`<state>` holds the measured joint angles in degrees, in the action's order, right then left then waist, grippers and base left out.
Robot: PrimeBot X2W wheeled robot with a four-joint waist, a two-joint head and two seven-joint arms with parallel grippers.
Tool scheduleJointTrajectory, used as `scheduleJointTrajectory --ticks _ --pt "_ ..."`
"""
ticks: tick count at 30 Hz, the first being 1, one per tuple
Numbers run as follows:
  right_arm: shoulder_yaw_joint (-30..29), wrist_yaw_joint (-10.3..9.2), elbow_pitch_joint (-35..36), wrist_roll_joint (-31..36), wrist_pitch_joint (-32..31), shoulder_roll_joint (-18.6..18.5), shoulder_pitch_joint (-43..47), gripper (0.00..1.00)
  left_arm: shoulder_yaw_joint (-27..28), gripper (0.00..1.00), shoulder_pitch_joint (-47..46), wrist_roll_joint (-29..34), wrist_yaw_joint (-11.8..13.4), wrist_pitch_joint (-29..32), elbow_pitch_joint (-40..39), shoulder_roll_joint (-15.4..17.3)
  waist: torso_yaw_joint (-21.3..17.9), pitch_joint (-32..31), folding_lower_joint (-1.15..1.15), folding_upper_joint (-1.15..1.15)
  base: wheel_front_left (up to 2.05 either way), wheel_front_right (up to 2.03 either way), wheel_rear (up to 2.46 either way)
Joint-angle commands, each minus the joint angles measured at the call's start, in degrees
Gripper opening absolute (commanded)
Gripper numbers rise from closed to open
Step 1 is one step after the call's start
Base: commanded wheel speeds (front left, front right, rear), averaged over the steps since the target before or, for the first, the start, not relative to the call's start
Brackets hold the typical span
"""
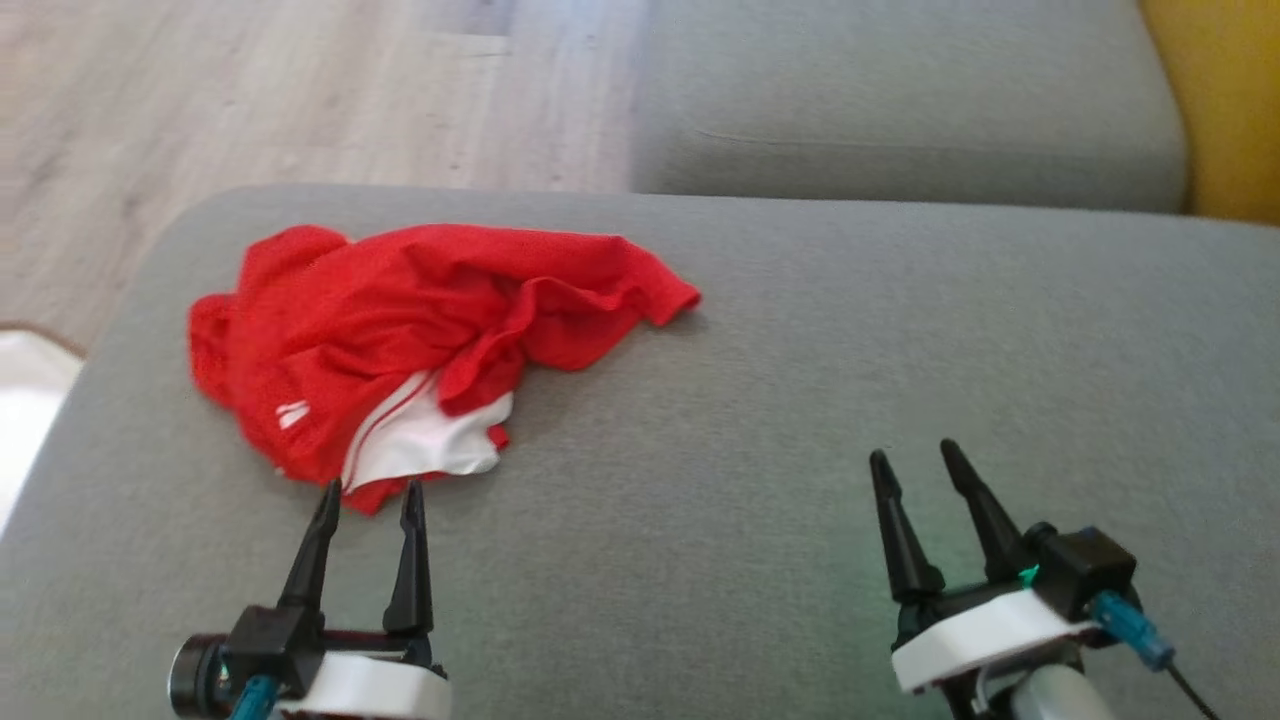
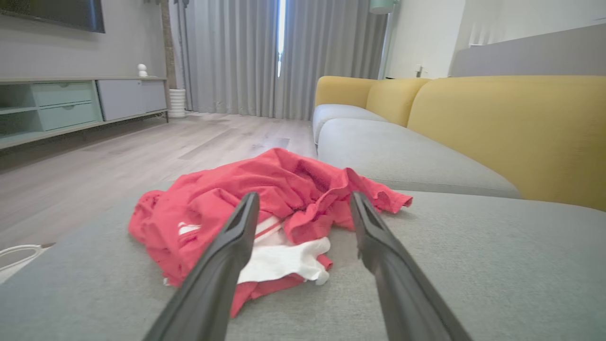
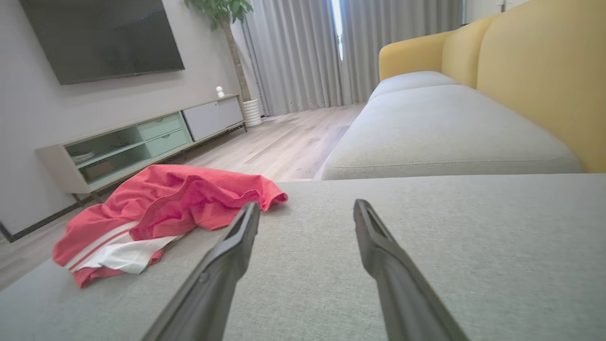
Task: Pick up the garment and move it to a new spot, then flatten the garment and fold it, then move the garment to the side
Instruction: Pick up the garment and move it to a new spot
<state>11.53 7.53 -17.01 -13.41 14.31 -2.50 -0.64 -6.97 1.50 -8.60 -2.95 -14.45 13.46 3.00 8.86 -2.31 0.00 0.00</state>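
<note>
A crumpled red garment with a white panel and white stripes lies bunched on the left part of a grey sofa cushion. My left gripper stands open just short of the garment's near edge, its two dark tips level with the red hem, nothing between them. In the left wrist view the garment lies straight ahead between the open fingers. My right gripper is open over bare cushion, well to the right of the garment. From the right wrist the garment sits off to the left.
Wooden floor lies beyond the cushion's far and left edges. A second grey seat cushion is behind, with a yellow backrest at the right. A TV cabinet stands across the room.
</note>
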Motion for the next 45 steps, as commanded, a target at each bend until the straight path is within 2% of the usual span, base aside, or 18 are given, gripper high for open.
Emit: scheduleJointTrajectory --ticks 1,13,16,24,29,34,38,41,45 --pt "1.7 -0.04 1.5 -0.5 0.7 -0.4 -1.3 1.00 2.3 1.00 -1.4 0.5 0.3 -0.5 -1.6 -0.1 1.9 -0.7 0.00 0.00 0.00 0.00 0.00" --pt "4.1 -0.04 1.5 -2.7 0.7 -0.4 -0.2 1.00 5.3 1.00 0.1 1.6 0.1 -0.5 -2.1 -0.1 11.0 -2.4 0.00 0.00 0.00 0.00 0.00" --pt "4.7 -0.04 1.6 -3.0 0.7 -0.4 0.0 1.00 6.1 1.00 0.4 2.0 0.3 -0.5 -2.3 -0.1 12.1 -2.6 0.00 0.00 0.00 0.00 0.00" --pt "6.0 -0.04 1.6 -3.3 0.7 -0.4 -0.1 1.00 7.0 1.00 0.0 3.0 -0.4 -0.5 -2.7 0.4 11.8 -2.1 0.00 0.00 0.00 0.00 0.00" --pt "5.7 -0.04 1.5 -2.9 0.7 -0.4 -0.8 1.00 6.5 1.00 -3.4 3.8 -1.5 -0.5 -0.9 2.7 10.0 -0.8 0.00 0.00 0.00 0.00 0.00" --pt "5.3 -0.04 1.8 -2.0 0.7 -0.4 -2.3 1.00 6.0 1.00 -13.3 4.4 -3.1 4.0 4.9 8.7 6.0 2.7 0.00 0.00 0.00 0.00 0.00" --pt "4.4 -0.04 2.7 -1.9 0.7 -0.4 -4.6 1.00 2.7 1.00 -24.0 3.6 -4.3 8.5 8.9 14.0 2.4 6.8 0.00 0.00 0.00 0.00 0.00" --pt "4.3 -0.04 3.2 -1.3 0.7 -0.4 -6.2 1.00 -3.9 1.00 -32.0 1.0 -4.5 13.0 12.3 18.3 0.1 9.9 0.00 0.00 0.00 0.00 0.00" --pt "3.8 -0.04 3.7 -1.0 0.7 -0.4 -7.9 1.00 -13.9 1.00 -41.2 -7.7 -4.5 19.2 15.9 23.9 -2.7 13.6 0.00 0.00 0.00 0.00 0.00"
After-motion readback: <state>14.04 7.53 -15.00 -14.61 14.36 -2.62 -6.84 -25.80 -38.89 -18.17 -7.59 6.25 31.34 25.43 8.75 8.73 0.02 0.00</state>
